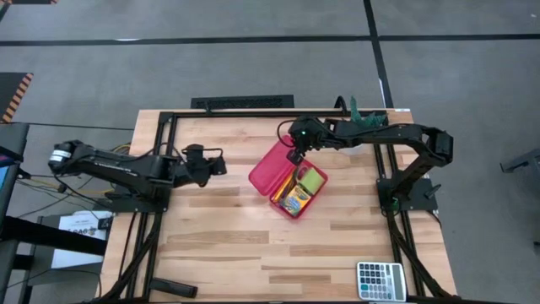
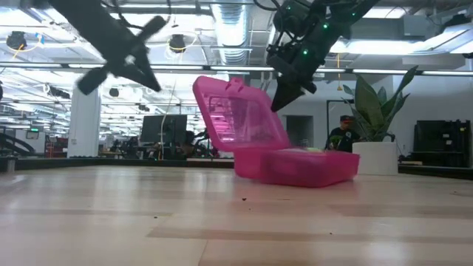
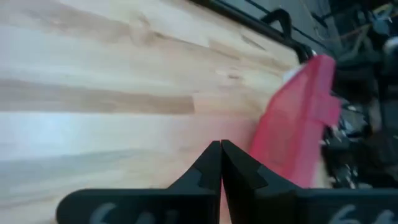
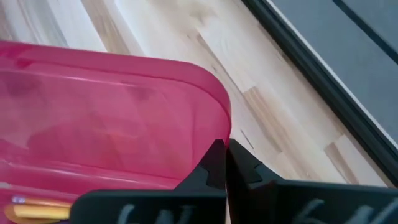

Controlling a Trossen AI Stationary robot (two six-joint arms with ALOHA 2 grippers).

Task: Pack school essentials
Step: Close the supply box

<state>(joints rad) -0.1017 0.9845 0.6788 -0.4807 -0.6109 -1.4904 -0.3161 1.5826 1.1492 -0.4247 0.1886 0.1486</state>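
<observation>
Pink case [image 1: 287, 181] open: crayon box [image 1: 294, 201], sticky pad [image 1: 309, 180] inside; both hands apart, empty.

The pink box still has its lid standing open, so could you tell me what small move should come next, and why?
Probably the left pincer should come to the raised lid and nudge it down over the pink box. The crayon box and sticky-note pad already lie inside. The left pincer, shut, is moving quickly.

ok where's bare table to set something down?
Free: the wide near strip between the pink case and calculator, and the boards under the left gripper. Crowded: the far middle, where the right gripper meets the raised lid beside the plant.
</observation>
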